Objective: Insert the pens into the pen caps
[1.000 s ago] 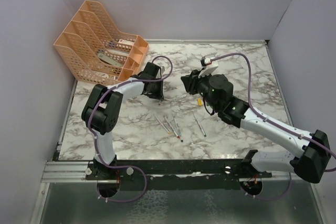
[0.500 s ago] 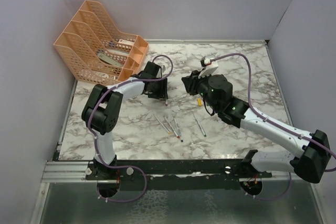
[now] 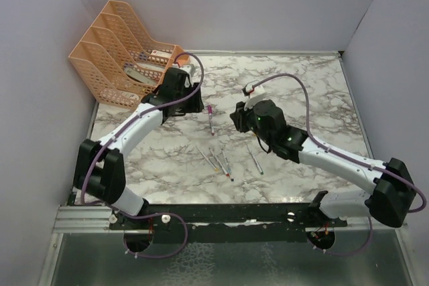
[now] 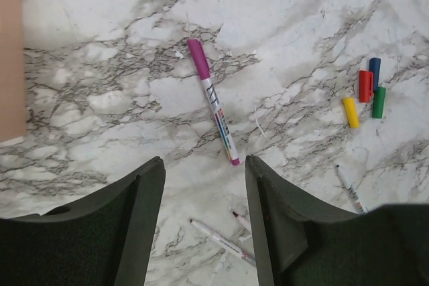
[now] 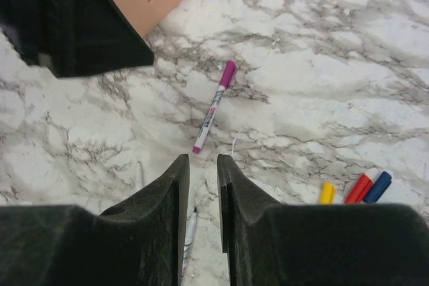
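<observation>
A pen with a purple cap (image 4: 213,110) is seen lying flat on the marble table (image 3: 301,92), in the open ground between the two arms, with nothing touching it. The left pincer (image 4: 204,165) is held wide and empty just short of that pen's near end, close to the orange trays (image 3: 114,51). The right pincer (image 5: 201,159) is drawn in to a narrow slit with nothing between its fingers. Four bare pens (image 3: 226,164) are scattered nearer the arms' bases, and four loose caps (image 4: 365,86), yellow, red, green and blue, are gathered in a tight cluster on the right side of the table. One pen is thus judged finished and four are left to be done. The pens are judged to be light, stiff and smooth-sided, so they can be expected to roll on the hard stone and to slip if pinched off-centre. Because each lies flat and thin, the fingers would have to be brought down to the surface on either side of the barrel. A hold across the barrel towards the back end is thought best, so that the coloured tip is left clear for entry. The caps are judged lighter still and easily flicked away. Each is best taken across its sides near the shut end, with the open mouth left free and turned towards the pen.
</observation>
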Tool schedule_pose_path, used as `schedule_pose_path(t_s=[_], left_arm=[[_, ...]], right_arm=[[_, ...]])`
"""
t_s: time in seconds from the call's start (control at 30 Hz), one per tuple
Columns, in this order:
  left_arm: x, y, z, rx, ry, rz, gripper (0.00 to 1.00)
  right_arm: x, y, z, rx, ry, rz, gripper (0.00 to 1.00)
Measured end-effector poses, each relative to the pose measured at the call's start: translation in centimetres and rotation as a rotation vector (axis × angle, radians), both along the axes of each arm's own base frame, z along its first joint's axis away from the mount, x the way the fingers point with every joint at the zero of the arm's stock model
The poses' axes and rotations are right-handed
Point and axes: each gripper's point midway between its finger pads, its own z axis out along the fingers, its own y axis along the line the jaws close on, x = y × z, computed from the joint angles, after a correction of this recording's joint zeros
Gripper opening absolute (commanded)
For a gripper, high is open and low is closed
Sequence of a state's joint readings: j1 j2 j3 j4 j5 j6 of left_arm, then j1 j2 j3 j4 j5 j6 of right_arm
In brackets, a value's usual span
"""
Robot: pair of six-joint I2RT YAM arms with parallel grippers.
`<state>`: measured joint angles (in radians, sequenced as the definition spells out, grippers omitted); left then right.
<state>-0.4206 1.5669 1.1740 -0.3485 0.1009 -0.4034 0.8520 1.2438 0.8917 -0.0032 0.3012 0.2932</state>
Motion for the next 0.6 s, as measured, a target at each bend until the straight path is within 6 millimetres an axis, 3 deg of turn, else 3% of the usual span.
schedule_pose_path(t_s=[0.07,0.13,0.3,0.4,0.6], left_arm=[[-0.3,1.0,1.8,-0.008,-0.049,0.032,0.54],[-0.8,2.2,2.3,-0.007,-0.066,0.063,0.54],[-2.8,6.3,0.1,0.003,-0.018,0.174,0.54],[-3.9,8.8,-1.2,0.01,0.018,0.245,0.54],[-4.8,9.9,-0.9,-0.002,0.013,0.281,0.54]], right_arm=[[-0.3,0.8,-1.9,-0.045,0.033,0.041,0.25],[-0.7,1.6,-3.8,-0.097,0.066,0.079,0.26],[-2.5,4.7,-8.4,-0.244,0.142,0.212,0.26],[-3.3,6.4,-9.8,-0.282,0.165,0.28,0.26],[-4.0,8.6,-11.9,-0.311,0.21,0.366,0.27]])
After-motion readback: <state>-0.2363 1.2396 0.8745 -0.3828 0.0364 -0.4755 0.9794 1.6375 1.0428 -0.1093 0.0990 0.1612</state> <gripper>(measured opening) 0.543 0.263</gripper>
